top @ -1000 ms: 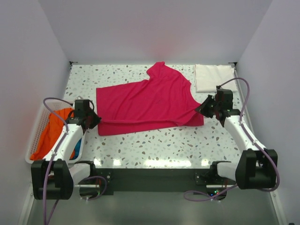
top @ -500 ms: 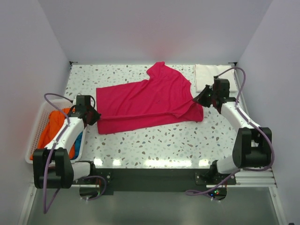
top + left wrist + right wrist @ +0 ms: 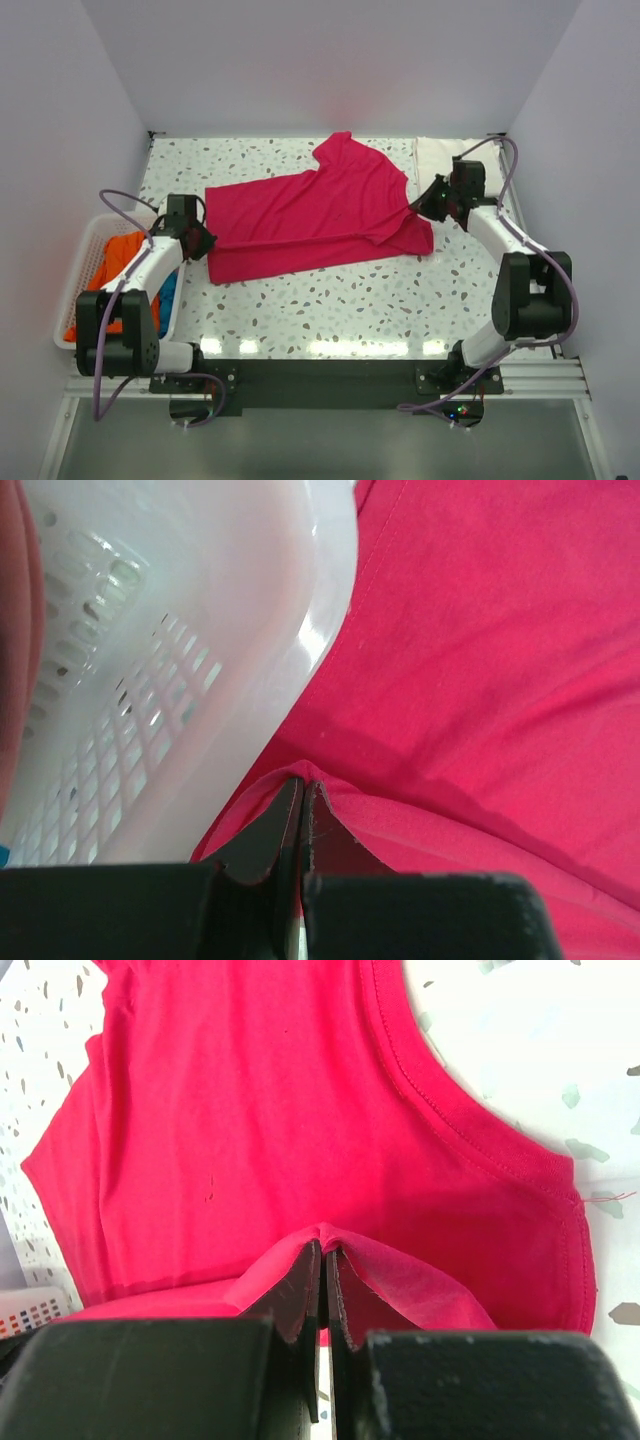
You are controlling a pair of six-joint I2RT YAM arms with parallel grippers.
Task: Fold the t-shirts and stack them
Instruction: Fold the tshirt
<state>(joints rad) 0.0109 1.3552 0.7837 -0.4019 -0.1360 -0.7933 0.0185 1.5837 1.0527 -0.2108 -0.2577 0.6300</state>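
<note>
On the speckled counter, gripping the magenta-pink t-shirt from both sides. Lying spread across the middle of the counter, neck opening toward the right, one sleeve pointing at the far edge.

At the shirt's left edge, pinching a small fold of pink cloth with the left end effector. Clenching fully, both fingers pressed flat together, with the cloth rising to a peak at their tips. Sitting just beside the rounded corner of the white slotted basket, close enough for the basket wall to fill the left wrist view.

At the shirt's right side, just below the neck opening, pinching another raised fold with the right end effector. Clenching there too, fingertips closed on the pink cloth, with the stitched collar curving just beyond them.

Between the two grips, showing a long crease across the shirt, with a strip of cloth lying nearer than it.

In the far right corner, resting folded as a rectangle: the white t-shirt, partly hidden behind the right arm, just beside the pink one.

Inside the basket, lying bunched: the orange t-shirt and a blue one.
</note>
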